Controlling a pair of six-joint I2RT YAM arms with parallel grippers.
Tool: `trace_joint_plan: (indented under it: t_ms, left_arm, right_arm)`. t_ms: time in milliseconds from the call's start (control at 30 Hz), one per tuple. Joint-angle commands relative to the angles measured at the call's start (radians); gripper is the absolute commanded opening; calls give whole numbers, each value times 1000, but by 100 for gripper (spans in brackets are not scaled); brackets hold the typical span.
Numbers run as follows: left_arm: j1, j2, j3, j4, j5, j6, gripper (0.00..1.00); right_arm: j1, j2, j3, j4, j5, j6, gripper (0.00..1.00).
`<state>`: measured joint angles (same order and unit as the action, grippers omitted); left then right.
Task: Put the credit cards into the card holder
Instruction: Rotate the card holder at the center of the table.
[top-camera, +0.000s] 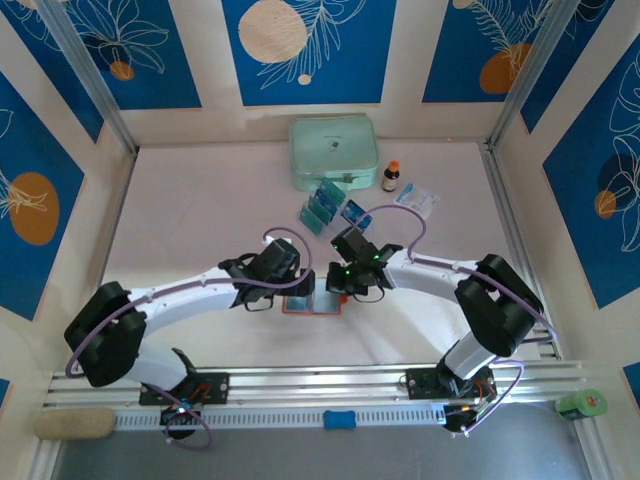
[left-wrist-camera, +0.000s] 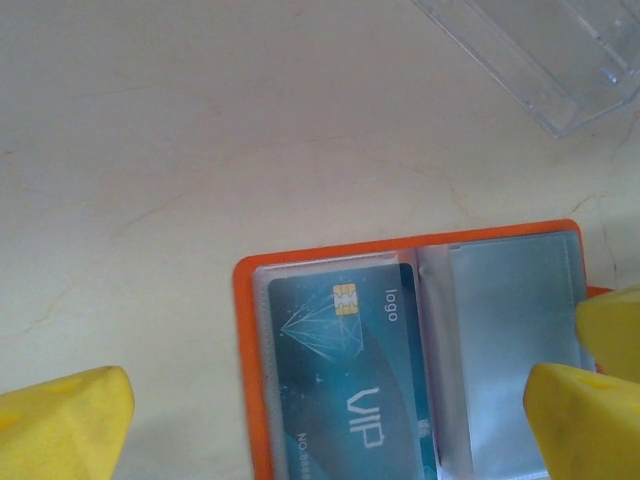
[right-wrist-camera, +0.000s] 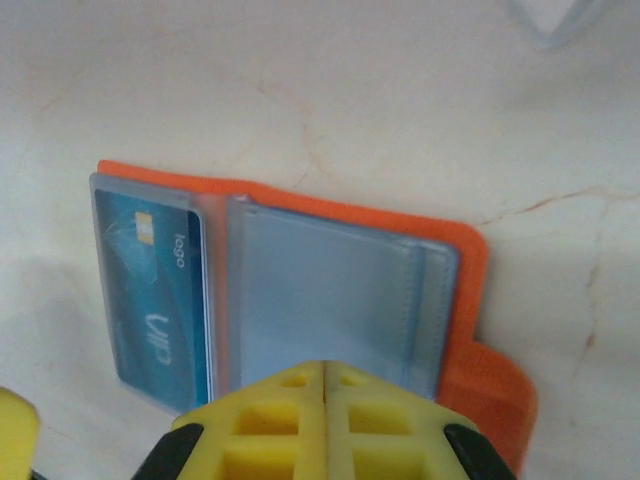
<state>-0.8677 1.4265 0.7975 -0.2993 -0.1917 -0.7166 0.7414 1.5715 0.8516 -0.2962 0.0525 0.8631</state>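
Open card holder lies flat on desk, btw the two end effectors, a bit ahead of the arm bases. One credit card sits in its left pocket. The right pocket looks empty. Rest of the credit cards stand in clear rack just beyond card holder, w/ mint-green case further behind that.

Risks (my read):
- Nothing clamps card holder, so a push at a pocket mouth could slide or spin it on the smooth desk.
- Soft clear sleeve may buckle or lift, and a card could then catch on the lip instead of going in.
- Shut pads low over the right pocket could drag the flap over.

Pose:
- right end effector: pads pressed together, nothing visible btw them, tip at near edge of right pocket.
- left end effector: spread wide, holding nothing. One fingertip is off card holder's left side, the other over its right half.
- Both arms reach fwd, elbows out, wrists turned inward + down over card holder.
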Motion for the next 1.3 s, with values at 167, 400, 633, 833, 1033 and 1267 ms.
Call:
trace_joint_plan:
  t_ms: [167, 400, 633, 833, 1033, 1267]
  left_arm:
    - [-28, 45, 22, 12, -9, 17, 100]
    - [-32, 54, 5, 33, -6, 8, 100]
    - [-35, 55, -5, 36, -8, 8, 100]
    - [-34, 50, -16, 38, -9, 6, 100]
    - [-35, 44, -17, 40, -11, 7, 100]
    - [-34, 44, -14, 38, -12, 12, 100]
  right_arm:
    - [-51, 8, 14, -11, -27, -58, 0]
    - [-57, 35, 24, -18, -61, -81, 0]
    - [-53, 64, 24, -6, -86, -83, 0]
    - [-53, 50, 34, -20, -85, -88, 0]
    - [-57, -7, 54, -59, -73, -97, 0]
    - [-48, -108, 26, -97, -48, -70, 0]
